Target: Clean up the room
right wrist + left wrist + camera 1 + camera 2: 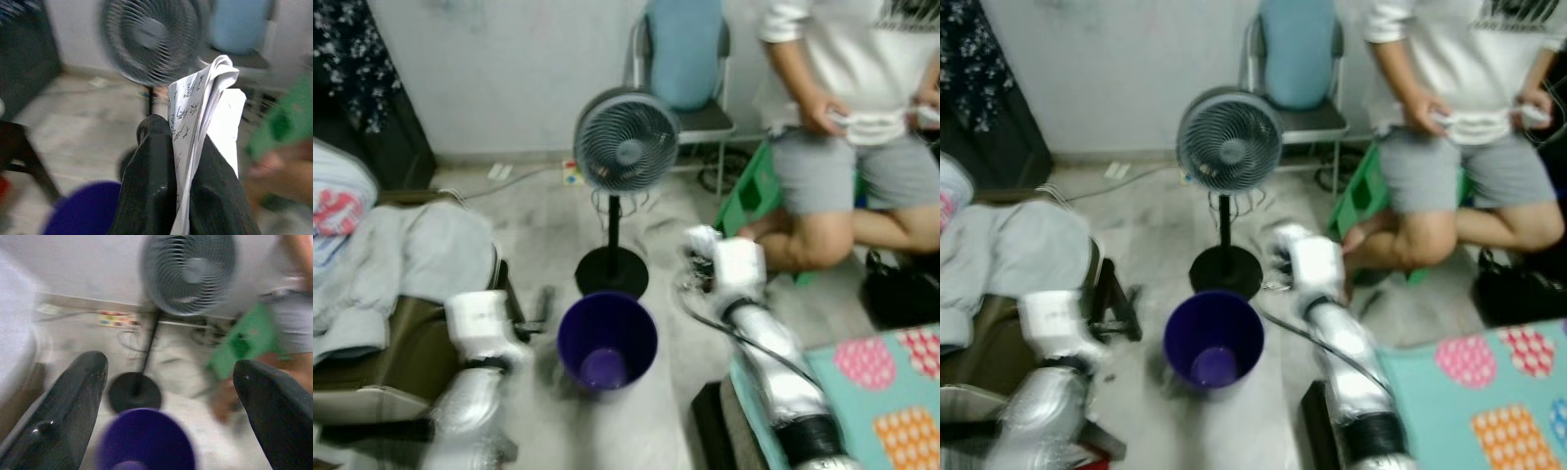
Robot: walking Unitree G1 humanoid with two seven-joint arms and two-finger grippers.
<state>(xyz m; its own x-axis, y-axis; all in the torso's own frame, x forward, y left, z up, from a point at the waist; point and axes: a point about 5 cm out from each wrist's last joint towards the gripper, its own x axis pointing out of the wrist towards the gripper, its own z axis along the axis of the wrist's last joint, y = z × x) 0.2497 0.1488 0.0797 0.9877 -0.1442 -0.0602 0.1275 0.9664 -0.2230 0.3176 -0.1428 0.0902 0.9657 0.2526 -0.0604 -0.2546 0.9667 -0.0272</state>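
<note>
Paper [198, 122] pinched in R jaws (purple bin [607, 343] below).

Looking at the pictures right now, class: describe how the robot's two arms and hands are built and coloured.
Both arms are built of smooth silver segments with a white block at each wrist. The right arm has a thin dark cable running along it and a black band near its base. The left hand has two long, glossy black fingers with rounded tips. The right hand has the same black fingers.
</note>
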